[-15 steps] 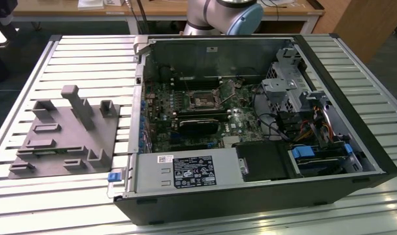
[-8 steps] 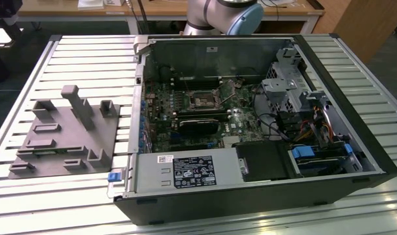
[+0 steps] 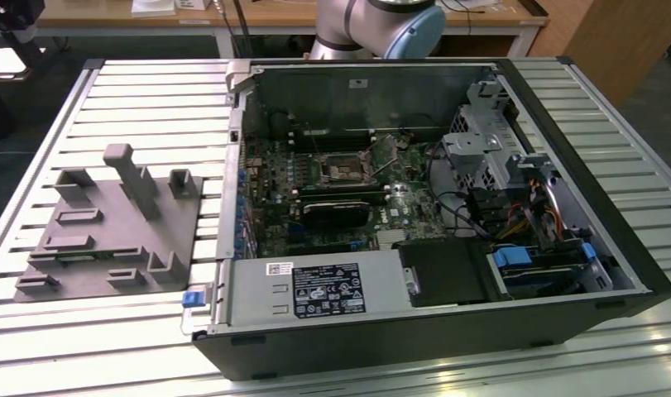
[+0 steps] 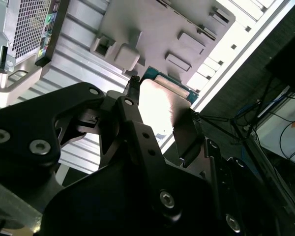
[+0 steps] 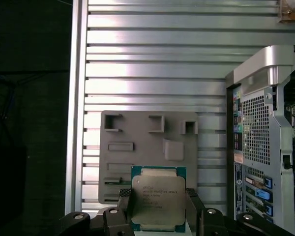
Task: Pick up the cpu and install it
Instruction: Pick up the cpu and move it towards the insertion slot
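The cpu [image 5: 156, 191] is a flat square chip with a silver-grey metal top and a green rim. My gripper [image 5: 158, 204] is shut on it, with one black finger [image 5: 191, 206] on each of two opposite edges. In the second wrist view the cpu [image 4: 157, 96] glares bright between the same gripper [image 4: 161, 110] fingers. It hangs above the near edge of the grey fixture plate [image 5: 147, 147], clear of the plate's surface. The motherboard socket [image 3: 344, 168], with its metal frame, lies inside the open computer case [image 3: 556, 331].
The fixture plate [image 3: 103, 223] with raised blocks sits on the slatted aluminium table [image 3: 147, 91], at the exterior view's left of the case. A black card [image 3: 335, 213] lies just below the socket. The arm's base [image 3: 380, 29] stands behind the case. Cables and drive cages fill the case's right side.
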Controlling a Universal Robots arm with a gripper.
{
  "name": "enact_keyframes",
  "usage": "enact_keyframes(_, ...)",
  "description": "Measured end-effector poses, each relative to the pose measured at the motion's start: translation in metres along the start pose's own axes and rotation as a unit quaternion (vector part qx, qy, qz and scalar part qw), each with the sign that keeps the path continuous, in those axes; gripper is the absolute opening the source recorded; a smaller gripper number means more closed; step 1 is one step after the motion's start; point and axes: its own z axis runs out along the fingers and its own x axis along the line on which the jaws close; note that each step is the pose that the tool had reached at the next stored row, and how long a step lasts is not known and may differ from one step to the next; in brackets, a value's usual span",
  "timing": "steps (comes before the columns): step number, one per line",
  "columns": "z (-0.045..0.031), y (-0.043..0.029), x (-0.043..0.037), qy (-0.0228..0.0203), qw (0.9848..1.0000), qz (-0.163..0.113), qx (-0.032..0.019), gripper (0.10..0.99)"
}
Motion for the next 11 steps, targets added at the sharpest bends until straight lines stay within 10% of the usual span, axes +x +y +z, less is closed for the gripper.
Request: enact_keyframes(11, 0.0000, 0.0000, -0.0072, 0.0000, 1.0000, 0.000, 0.0000, 0.525)
